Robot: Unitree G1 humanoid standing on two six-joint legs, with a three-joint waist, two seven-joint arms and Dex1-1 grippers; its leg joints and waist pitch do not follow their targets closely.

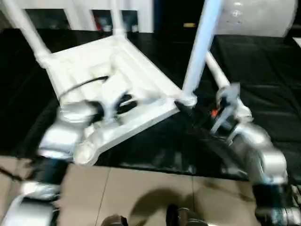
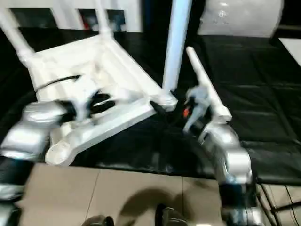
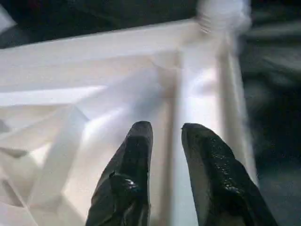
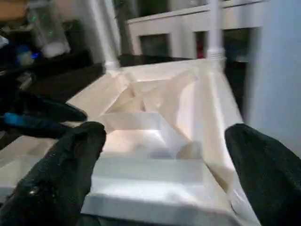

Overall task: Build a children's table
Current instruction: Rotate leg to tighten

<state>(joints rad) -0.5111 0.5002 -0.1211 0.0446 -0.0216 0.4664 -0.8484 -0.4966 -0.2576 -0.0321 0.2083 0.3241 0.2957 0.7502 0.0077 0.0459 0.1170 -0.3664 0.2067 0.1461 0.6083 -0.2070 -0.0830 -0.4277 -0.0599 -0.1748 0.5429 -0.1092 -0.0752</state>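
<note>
Presently the table top [image 1: 117, 84] lies underside-up on the black padded surface [image 1: 263, 84], three legs socketed; the fourth leg [image 2: 207, 89] lies loose at three o'clock. Left gripper [image 3: 164, 155] narrowly parted, empty, over the ribs; right gripper [image 4: 164, 174] wide, empty. Next, judged: the loose leg grasped and seated in the near socket [image 1: 87, 153].

floor [image 1: 141, 193]: beige tiles | work surface [image 1: 263, 70]: black padded | white furniture [image 4: 188, 23] bkgd

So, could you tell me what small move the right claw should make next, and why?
Probably swing the right claw, which stands wide open and holds nothing, over to the loose leg lying on the black mat beside it, then close on it. Three standing legs are already in the upturned table top, while the near corner socket looks empty.
</note>
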